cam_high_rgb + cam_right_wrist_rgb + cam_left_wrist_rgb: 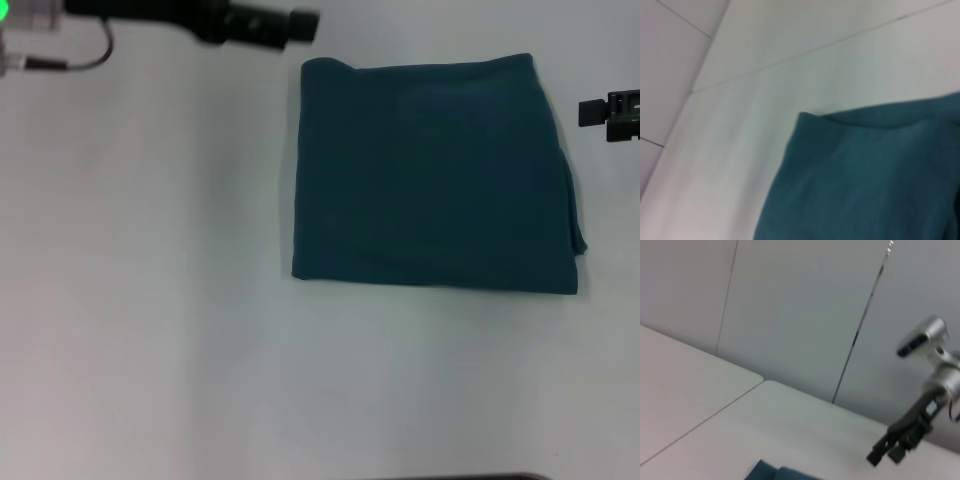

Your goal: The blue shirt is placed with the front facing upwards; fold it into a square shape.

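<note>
The blue shirt (435, 175) lies flat on the white table as a plain dark teal, roughly square folded bundle, with no lettering showing. One of its corners shows in the right wrist view (865, 175), and a sliver of it in the left wrist view (775, 474). My left gripper (300, 25) hovers just beyond the shirt's far left corner, clear of the cloth. My right gripper (608, 115) sits off the shirt's right edge, apart from it. The left wrist view also shows that right gripper (888, 452) raised above the table.
The white table (150, 300) stretches wide to the left of and in front of the shirt. A seam between table tops (705, 420) and a pale panelled wall (790, 315) lie beyond the far edge.
</note>
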`<action>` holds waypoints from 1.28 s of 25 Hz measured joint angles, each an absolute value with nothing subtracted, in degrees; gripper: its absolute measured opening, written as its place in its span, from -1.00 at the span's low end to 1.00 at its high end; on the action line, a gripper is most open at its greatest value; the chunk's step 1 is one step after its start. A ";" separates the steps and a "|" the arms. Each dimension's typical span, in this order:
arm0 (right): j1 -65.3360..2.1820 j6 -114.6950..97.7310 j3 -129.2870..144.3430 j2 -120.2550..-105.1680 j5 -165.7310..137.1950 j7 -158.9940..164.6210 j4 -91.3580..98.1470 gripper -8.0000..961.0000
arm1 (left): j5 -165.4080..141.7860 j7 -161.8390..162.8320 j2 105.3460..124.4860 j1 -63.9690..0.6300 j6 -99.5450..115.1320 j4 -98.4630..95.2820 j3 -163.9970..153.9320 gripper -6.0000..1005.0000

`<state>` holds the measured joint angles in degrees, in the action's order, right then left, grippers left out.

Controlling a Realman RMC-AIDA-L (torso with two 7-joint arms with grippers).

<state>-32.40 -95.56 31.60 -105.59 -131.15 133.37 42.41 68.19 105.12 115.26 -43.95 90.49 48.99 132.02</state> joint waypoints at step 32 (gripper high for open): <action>-38.04 -90.53 35.53 -105.58 -139.12 145.74 33.04 0.91 | 68.56 57.85 118.08 -25.78 91.89 34.39 133.87 0.80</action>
